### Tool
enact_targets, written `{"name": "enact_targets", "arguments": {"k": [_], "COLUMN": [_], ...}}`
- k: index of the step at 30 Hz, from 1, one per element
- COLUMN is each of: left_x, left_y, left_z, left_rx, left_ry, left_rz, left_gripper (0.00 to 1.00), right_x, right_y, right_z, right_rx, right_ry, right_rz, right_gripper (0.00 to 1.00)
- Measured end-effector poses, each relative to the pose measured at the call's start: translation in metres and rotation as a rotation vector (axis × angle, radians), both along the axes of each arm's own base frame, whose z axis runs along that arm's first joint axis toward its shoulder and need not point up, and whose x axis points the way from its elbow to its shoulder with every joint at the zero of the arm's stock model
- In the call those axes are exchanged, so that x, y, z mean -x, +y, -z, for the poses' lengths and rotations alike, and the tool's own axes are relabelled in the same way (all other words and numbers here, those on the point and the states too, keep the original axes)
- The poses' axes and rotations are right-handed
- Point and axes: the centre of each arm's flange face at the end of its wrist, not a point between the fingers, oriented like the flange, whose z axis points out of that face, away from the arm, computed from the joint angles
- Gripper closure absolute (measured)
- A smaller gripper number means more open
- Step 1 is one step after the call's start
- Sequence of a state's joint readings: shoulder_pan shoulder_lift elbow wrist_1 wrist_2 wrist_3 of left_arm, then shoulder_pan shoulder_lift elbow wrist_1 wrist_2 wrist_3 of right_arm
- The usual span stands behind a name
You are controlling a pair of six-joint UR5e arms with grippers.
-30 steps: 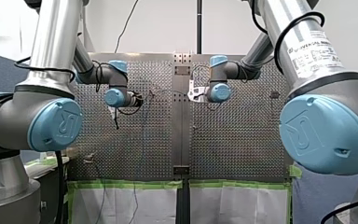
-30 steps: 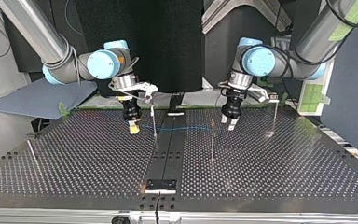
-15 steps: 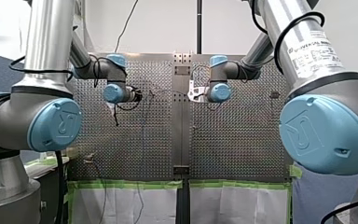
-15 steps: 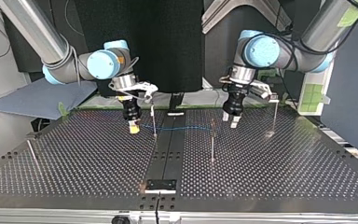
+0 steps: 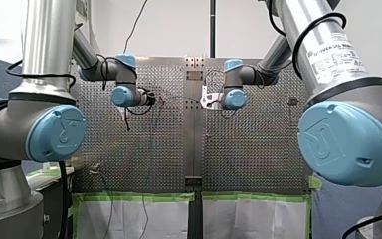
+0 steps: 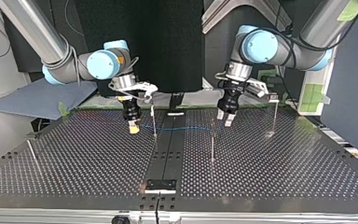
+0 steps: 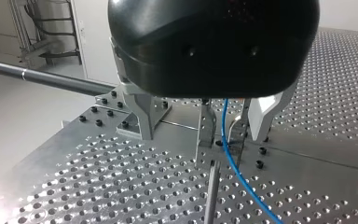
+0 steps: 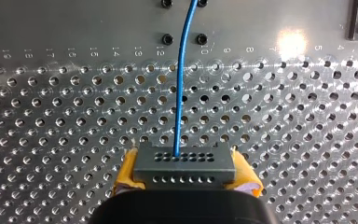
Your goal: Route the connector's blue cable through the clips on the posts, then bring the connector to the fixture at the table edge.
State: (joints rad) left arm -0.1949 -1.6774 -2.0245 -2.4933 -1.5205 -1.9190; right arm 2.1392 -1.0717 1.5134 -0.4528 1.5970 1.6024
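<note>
Right gripper [image 8: 185, 176] clamped on connector [image 8: 185, 163] — likely anchoring blue cable [image 8: 182, 84] taut; left gripper [image 7: 204, 135] wide, straddling it — to guide toward post [image 7: 211, 196].

The perforated table [image 6: 270, 163] is shiny metal, split down its middle by a dark centre strip [image 6: 168, 149]; green tape [image 5: 134, 196] lines its near edge in the front view, with white sheets [image 5: 129, 219] hanging just below; a blue-grey sheet [image 6: 37, 98] lies off the table's corner at the top view's left; a black panel [image 6: 177, 42] stands behind the far edge there; a black pole [image 5: 212, 27] rises against the pale wall [image 5: 174, 25]; a long dark rod [image 7: 51, 79] crosses beyond the table in the left wrist view.
</note>
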Motion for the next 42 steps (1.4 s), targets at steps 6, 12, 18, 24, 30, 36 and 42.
{"name": "enact_targets", "arguments": {"k": [6, 12, 18, 24, 30, 36, 42], "left_x": [0.002, 0.003, 0.003, 0.003, 0.003, 0.004, 0.006], "left_y": [-0.004, -0.005, -0.004, -0.004, -0.004, -0.010, -0.015], "left_z": [0.001, 0.001, 0.001, 0.001, 0.001, 0.000, -0.001], "left_rx": [-0.003, -0.003, 0.000, 0.001, -0.002, -0.002, 0.001], "left_ry": [0.004, 0.005, 0.006, 0.007, 0.005, -0.005, -0.012], "left_rz": [0.007, 0.009, -0.003, -0.005, -0.003, 0.037, 0.074], "left_gripper": [0.01, 0.01, 0.01, 0.01, 0.01, 0.01, 0.01], "right_x": [0.000, 0.001, 0.001, 0.002, 0.002, 0.003, 0.002], "right_y": [0.000, -0.001, -0.001, -0.001, 0.000, 0.000, 0.001], "right_z": [0.000, 0.000, 0.000, 0.001, 0.002, 0.002, 0.002], "right_rx": [0.000, -0.001, -0.001, -0.005, -0.014, -0.017, -0.021], "right_ry": [0.000, -0.001, -0.001, 0.001, 0.008, 0.010, 0.012], "right_rz": [0.001, 0.002, 0.003, 0.003, 0.003, 0.003, 0.002], "right_gripper": [1.00, 1.00, 1.00, 1.00, 1.00, 1.00, 1.00]}}
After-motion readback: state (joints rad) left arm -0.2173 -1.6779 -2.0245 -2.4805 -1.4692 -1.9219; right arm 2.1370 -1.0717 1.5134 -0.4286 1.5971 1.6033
